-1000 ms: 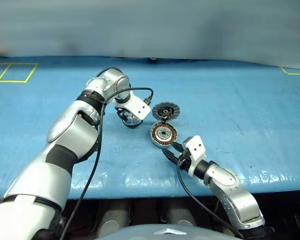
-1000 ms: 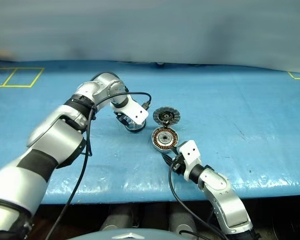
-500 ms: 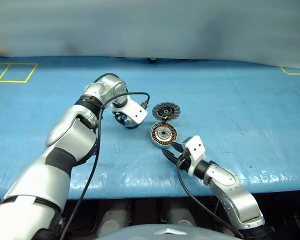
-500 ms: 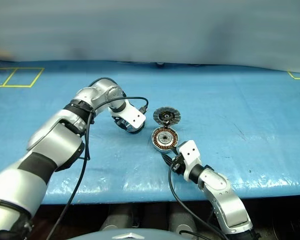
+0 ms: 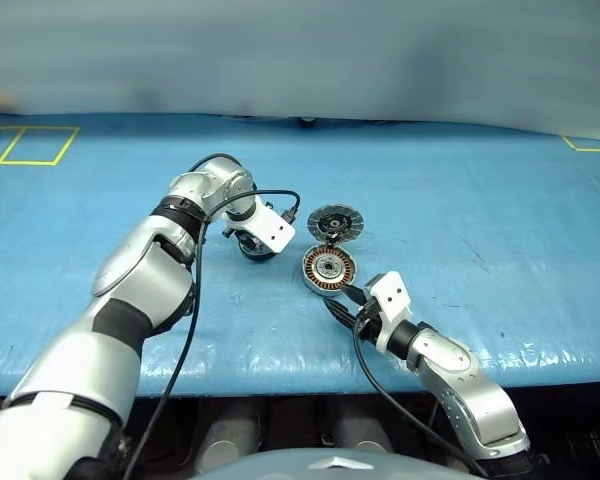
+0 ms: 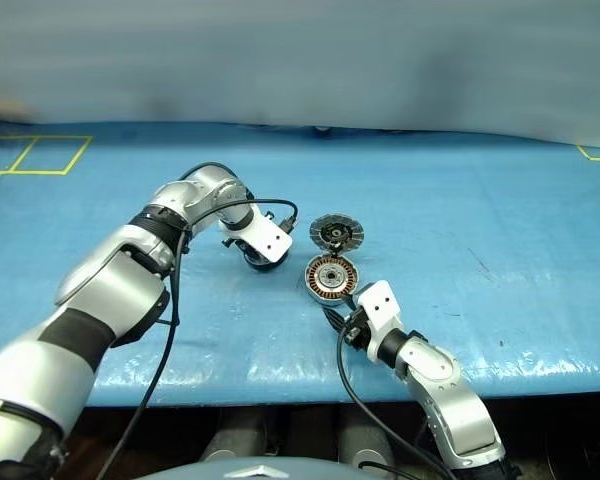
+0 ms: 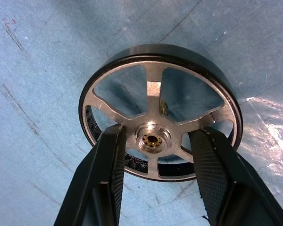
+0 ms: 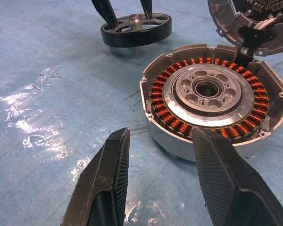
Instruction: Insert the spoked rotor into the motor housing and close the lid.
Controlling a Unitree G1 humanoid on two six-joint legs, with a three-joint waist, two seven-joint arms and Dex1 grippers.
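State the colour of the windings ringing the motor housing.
Copper-orange, ringing the motor housing; clearest in the right wrist view.

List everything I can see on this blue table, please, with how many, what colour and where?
Round silver spoked metal rotor with dark rim: one, silver and black, flat on the table, left of the housing, apart from it.
Round silver motor housing with copper-orange windings: one, middle of the table, open.
Round lid with grey radial segments: one, dark grey, joined to the housing's far edge, swung open.
Blue table cover: one, blue, scuffed.
Yellow tape lines: far corners.
Left gripper: black fingers either side of the rotor's hub, reaching between its spokes.
Right gripper: black fingers open, near the housing, holding nothing.
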